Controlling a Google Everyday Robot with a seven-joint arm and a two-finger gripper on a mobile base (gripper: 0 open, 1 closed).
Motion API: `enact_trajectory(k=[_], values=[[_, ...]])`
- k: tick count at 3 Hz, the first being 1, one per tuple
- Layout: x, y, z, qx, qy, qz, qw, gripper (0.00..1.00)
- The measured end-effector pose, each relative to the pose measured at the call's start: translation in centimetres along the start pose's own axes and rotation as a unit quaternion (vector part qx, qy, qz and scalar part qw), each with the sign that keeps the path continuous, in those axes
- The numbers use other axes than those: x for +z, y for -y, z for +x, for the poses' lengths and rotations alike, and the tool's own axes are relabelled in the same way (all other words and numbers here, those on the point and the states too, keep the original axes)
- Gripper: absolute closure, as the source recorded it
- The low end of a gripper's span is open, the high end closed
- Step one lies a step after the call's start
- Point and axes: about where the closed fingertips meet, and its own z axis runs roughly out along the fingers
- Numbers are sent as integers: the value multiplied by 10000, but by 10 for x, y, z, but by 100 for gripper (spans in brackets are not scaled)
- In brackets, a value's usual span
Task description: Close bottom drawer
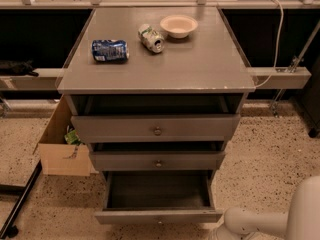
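Note:
The bottom drawer [158,216] of the grey cabinet [155,69] is pulled far out, so its dark empty inside shows behind the narrow front panel. My gripper [214,234] is low at the bottom edge of the camera view, just right of and below the drawer front's right corner, and mostly cut off. The white arm [260,222] reaches to it from the lower right.
The top drawer [156,128] and middle drawer [158,160] each stand slightly out. On the cabinet top lie a blue can [110,50], a green-white can [151,37] and a bowl [178,25]. A cardboard box [62,146] sits on the floor at the left.

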Motion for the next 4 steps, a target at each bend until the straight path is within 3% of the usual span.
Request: enact_trajectory(k=[1,2,3,4], values=[[0,0,0,0,0,0,10000,100],[3,1,0,58,466,232,9986,100],[22,11,-41,77,1833,637,9810,100],[21,9,-59,-119,2341,895,9680,100]])
